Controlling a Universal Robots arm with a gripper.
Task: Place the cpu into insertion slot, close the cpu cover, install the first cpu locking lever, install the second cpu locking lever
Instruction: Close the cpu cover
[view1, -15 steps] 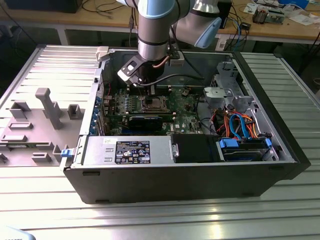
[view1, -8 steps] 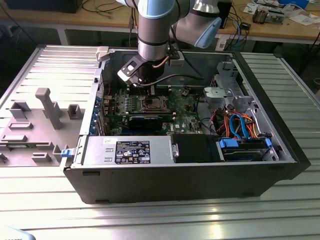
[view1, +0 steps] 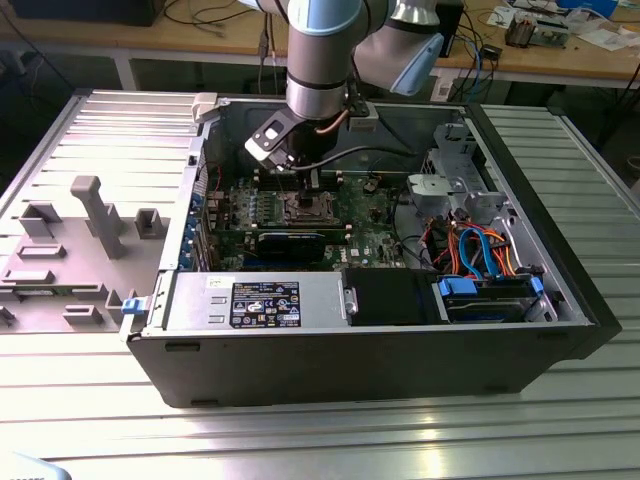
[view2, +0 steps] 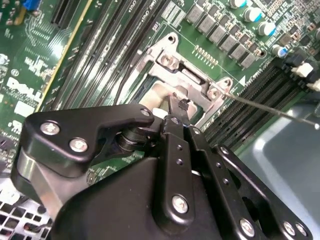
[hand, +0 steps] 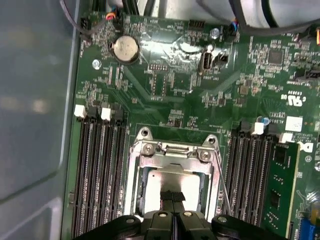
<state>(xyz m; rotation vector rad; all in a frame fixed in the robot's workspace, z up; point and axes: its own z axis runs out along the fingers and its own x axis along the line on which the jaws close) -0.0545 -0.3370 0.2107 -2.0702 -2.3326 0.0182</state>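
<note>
Beneath the narrow-pinched gripper (hand: 172, 195), the dull silver cpu (hand: 172, 179) sits framed by the shiny cpu cover (hand: 170, 160).

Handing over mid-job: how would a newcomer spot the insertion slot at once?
Look into the open black computer case, at the green motherboard on its floor. Between two banks of long black memory slots sits the insertion slot. It alone is square with a shiny silver metal frame; its neighbours are long, narrow and black.
</note>
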